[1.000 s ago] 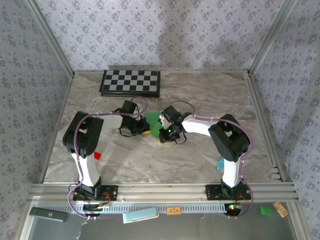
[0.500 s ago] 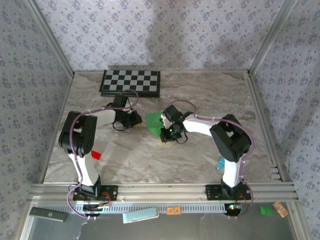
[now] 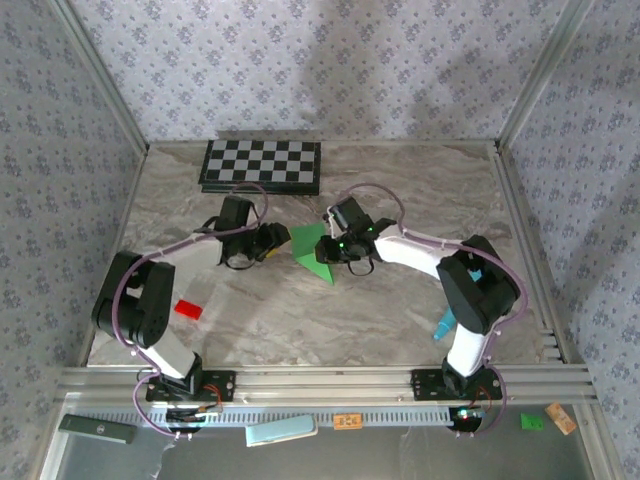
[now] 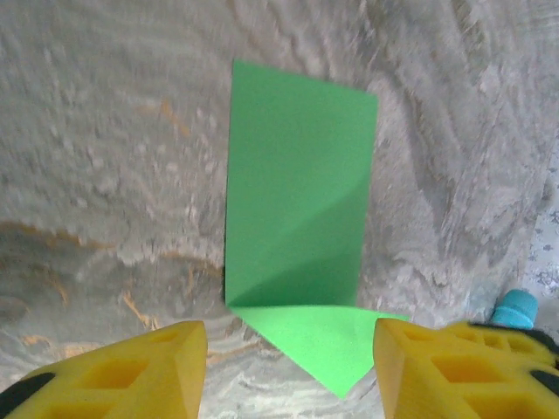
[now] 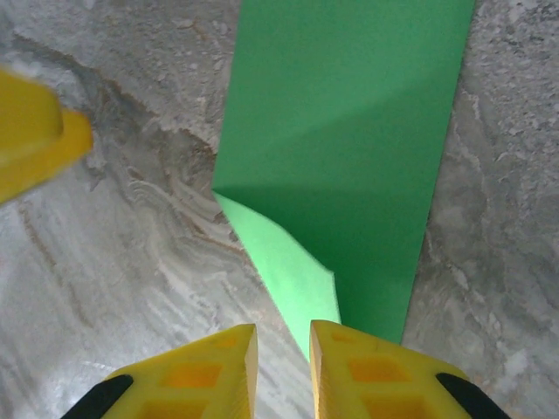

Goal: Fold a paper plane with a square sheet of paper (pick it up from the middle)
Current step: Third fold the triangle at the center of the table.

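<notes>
The square sheet of paper (image 3: 312,250), bright green, lies partly folded on the marble table between both grippers. In the left wrist view the paper (image 4: 297,201) is a creased rectangle with a lighter triangular flap pointing at the camera. My left gripper (image 3: 272,240) is just left of it, open (image 4: 288,349), its yellow fingers wide apart on either side of the flap's tip without touching it. My right gripper (image 3: 328,245) sits at the paper's right edge, open by a narrow gap (image 5: 283,345). The flap's corner of the paper (image 5: 349,131) ends beside its right finger.
A black-and-white checkerboard (image 3: 262,165) lies at the back. A small red block (image 3: 187,308) rests by the left arm and a teal marker (image 3: 443,325) by the right arm, its cap (image 4: 514,307) in the left wrist view. A left finger (image 5: 35,131) shows in the right wrist view.
Both grippers have opened and let go of the paper. The left gripper drew back to the left. The right gripper shifted toward the back, and the paper's flap now sticks up off the table.
</notes>
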You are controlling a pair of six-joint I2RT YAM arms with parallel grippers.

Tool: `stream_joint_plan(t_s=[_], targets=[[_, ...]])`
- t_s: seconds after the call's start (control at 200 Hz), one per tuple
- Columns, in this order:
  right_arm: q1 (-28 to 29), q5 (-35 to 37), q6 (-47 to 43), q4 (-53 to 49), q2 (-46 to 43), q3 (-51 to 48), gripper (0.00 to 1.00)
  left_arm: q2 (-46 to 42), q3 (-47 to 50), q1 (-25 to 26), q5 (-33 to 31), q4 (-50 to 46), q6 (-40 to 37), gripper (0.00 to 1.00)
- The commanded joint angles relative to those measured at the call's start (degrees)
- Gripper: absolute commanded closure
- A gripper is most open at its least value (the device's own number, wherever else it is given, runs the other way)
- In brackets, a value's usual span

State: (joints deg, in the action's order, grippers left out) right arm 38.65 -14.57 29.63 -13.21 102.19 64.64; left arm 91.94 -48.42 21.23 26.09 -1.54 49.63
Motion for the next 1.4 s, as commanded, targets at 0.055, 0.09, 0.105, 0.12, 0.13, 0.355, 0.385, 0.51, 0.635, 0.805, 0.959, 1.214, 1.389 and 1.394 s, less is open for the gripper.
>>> stream_joint_plan(t_s=[0.055, 0.09, 0.105, 0.12, 0.13, 0.355, 0.385, 0.51, 0.635, 0.805, 0.959, 1.214, 1.389, 1.394], targets=[[0.2, 3.4, 2.8, 0.5, 4.8, 3.2, 0.76, 0.5, 2.1, 1.3, 2.4, 6.5, 7.9, 0.46], [0.2, 4.2, 3.2, 0.3, 5.6, 3.2, 0.76, 1.1, 2.7, 1.4, 3.2, 7.9, 8.9, 0.47], [0.1, 4.5, 3.3, 0.2, 5.9, 3.2, 0.76, 1.2, 2.9, 1.4, 3.5, 8.5, 9.4, 0.47], [0.1, 4.7, 3.4, 0.1, 6.3, 3.2, 0.76, 1.4, 3.1, 1.4, 3.6, 8.9, 9.7, 0.48], [0.1, 4.9, 3.5, 0.1, 6.4, 3.2, 0.76, 1.6, 3.2, 1.4, 3.8, 9.3, 9.9, 0.48], [-0.1, 9.2, 3.3, -2.9, 8.6, 5.6, 0.76, 4.9, 3.6, 1.6, 5.7, 10.5, 11.5, 0.64], [-0.3, 9.1, 3.2, -3.0, 8.6, 5.5, 0.76, 5.4, 3.5, 1.7, 6.2, 10.9, 11.6, 0.66], [-0.5, 8.4, 2.8, -3.2, 9.1, 5.2, 0.78, 7.7, 2.5, 1.8, 7.8, 11.7, 12.1, 0.72], [-0.8, 8.1, 3.0, -3.4, 9.4, 4.9, 0.8, 9.5, 1.8, 1.8, 8.6, 12.2, 12.8, 0.73], [-1.1, 7.3, 3.2, -2.8, 9.7, 4.4, 0.8, 10.8, 1.0, 2.0, 9.2, 12.6, 13.1, 0.73], [-1.5, 6.7, 3.1, -2.6, 9.8, 4.4, 0.8, 11.6, 0.2, 2.1, 9.4, 12.7, 13.2, 0.76], [-1.9, 6.0, 3.2, -2.0, 9.9, 4.2, 0.8, 12.8, -1.3, 2.4, 9.8, 11.8, 13.1, 0.76], [-2.2, 5.4, 3.1, -1.6, 10.0, 4.2, 0.81, 13.4, -2.6, 2.6, 10.5, 10.3, 12.0, 0.76], [-2.2, 5.4, 3.1, -1.6, 10.0, 4.2, 0.81, 13.4, -2.7, 2.6, 10.5, 10.2, 12.0, 0.76]])
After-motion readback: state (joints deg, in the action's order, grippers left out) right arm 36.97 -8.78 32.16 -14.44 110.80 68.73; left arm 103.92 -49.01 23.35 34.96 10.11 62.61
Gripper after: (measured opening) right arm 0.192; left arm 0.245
